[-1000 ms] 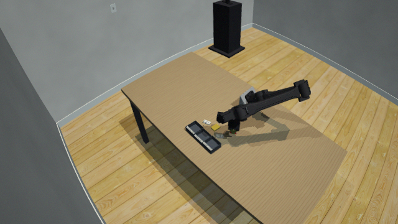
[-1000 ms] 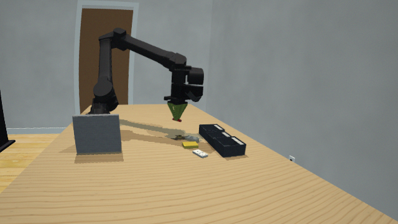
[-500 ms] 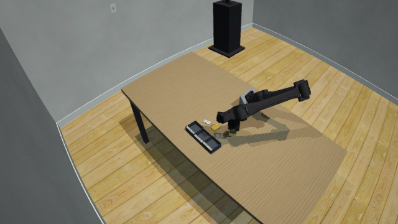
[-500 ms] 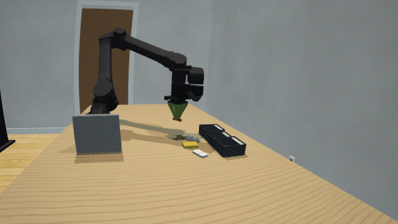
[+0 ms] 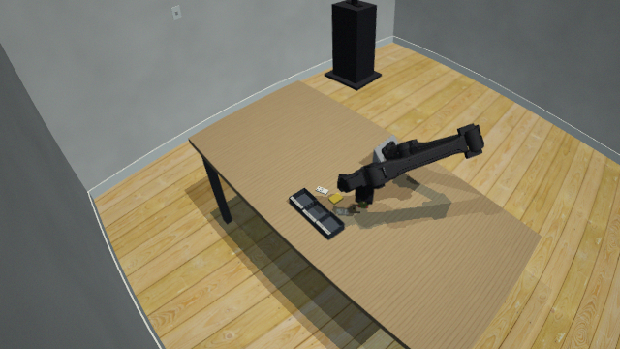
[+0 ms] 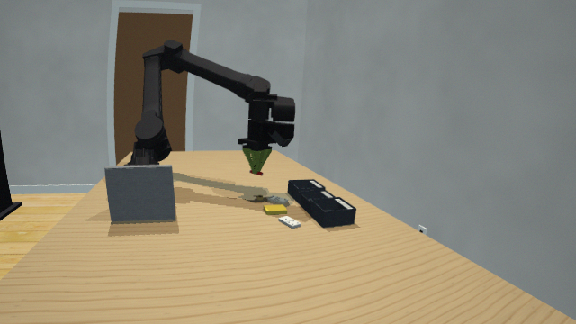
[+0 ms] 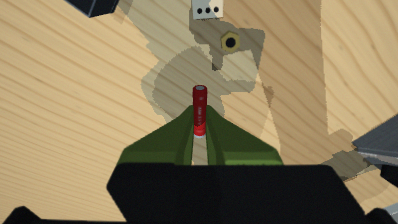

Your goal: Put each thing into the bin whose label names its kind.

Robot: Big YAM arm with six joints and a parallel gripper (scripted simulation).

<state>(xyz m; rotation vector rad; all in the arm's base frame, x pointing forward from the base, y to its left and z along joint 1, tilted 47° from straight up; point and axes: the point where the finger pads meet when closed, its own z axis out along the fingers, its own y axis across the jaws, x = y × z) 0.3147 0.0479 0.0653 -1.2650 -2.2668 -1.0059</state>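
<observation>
Wrist view shows the green-fingered parallel gripper (image 7: 200, 134) clamped on a small red cylinder with a pale band near one end (image 7: 200, 110), the cylinder pinched at the fingertips and pointing straight out beyond them. The exterior view places the gripper raised well above the light wooden table (image 6: 252, 270), with the red tip (image 6: 256, 172) showing below the fingers. The black three-compartment bin row (image 6: 321, 202) stands on the table, off to one side of the gripper and not beneath it. Judged step: carry the held cylinder to the bin whose label names its kind. To do it well, the arm should hold height until the cylinder is over the inside of the right compartment, then open and let it fall; the pinch is near one end, so slow travel seems wise. White label strips sit on the bin rims (image 6: 344, 203), but their writing is too small to read. A yellow block (image 6: 274, 209), a white domino-like tile with dots (image 7: 207, 9) and a brass hex nut (image 7: 230, 42) lie on the table near the bins.
</observation>
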